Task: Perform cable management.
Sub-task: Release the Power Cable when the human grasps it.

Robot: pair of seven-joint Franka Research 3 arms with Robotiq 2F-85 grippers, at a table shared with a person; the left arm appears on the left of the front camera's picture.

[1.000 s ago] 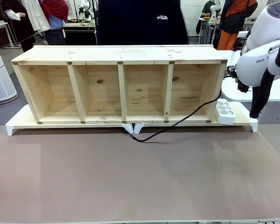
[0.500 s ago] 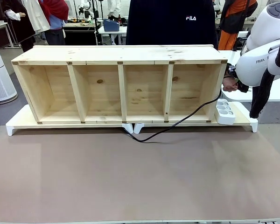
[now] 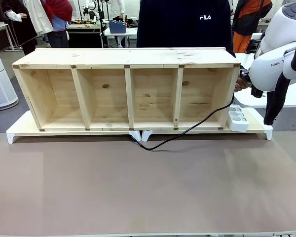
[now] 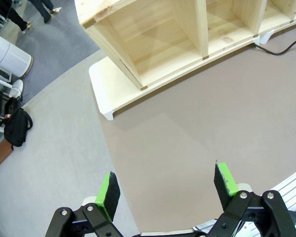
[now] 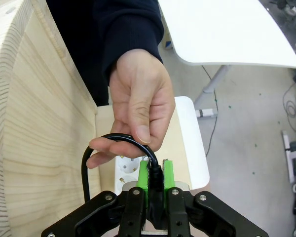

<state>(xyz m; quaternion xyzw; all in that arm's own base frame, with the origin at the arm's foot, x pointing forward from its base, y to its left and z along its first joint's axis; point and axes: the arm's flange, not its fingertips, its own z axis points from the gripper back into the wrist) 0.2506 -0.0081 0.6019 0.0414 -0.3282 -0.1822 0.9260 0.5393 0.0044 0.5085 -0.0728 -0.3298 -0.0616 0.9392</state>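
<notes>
Clearly unfinished, the cable (image 3: 187, 130) trails loose from under the shelf's middle past the shelf's (image 3: 126, 89) two right bare compartments, while the right gripper (image 5: 155, 174) pinches its plug end beside a person's hand (image 5: 138, 106) and the left gripper (image 4: 167, 190) hangs spread

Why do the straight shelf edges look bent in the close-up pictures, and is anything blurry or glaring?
Left wrist view: the wide lens curves the wooden shelf and table edge; even light, no glare. Right wrist view: the shelf side bows; the person's hand and the cable in the right claw look sharp. Front view: straight lines, soft shadows inside the compartments.
</notes>
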